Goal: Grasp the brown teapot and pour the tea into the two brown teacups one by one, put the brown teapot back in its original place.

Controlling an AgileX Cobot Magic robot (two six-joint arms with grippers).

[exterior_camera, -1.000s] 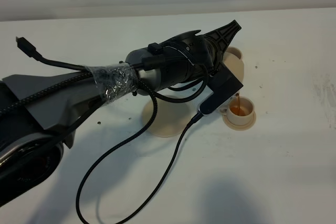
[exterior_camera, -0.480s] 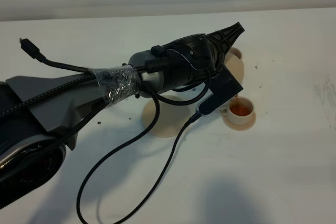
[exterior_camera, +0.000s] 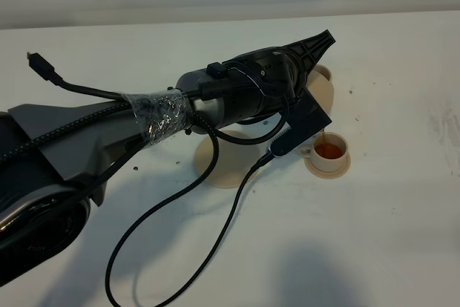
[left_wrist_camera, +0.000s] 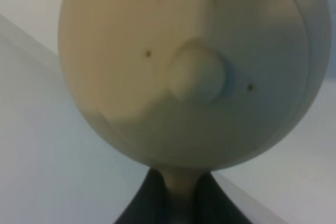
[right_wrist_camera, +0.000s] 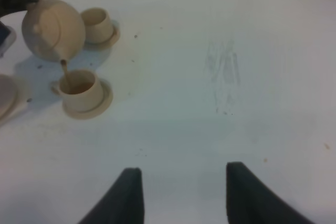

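- With left gripper (left_wrist_camera: pixel 181 182) jaws, pinches the brown teapot (left_wrist_camera: pixel 184 66) by its handle, pouring into a teacup (exterior_camera: pixel 329 150).
- Holds right gripper (right_wrist_camera: pixel 182 169) jaws spread above smudged white worktop (right_wrist_camera: pixel 273 35).

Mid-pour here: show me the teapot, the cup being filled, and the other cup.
brown teapot (right_wrist_camera: pixel 52 30), right wrist view, on its round body.
teacup being filled (right_wrist_camera: pixel 81 98), right wrist view, on its outer wall.
other teacup (right_wrist_camera: pixel 98 24), right wrist view, on its side wall.
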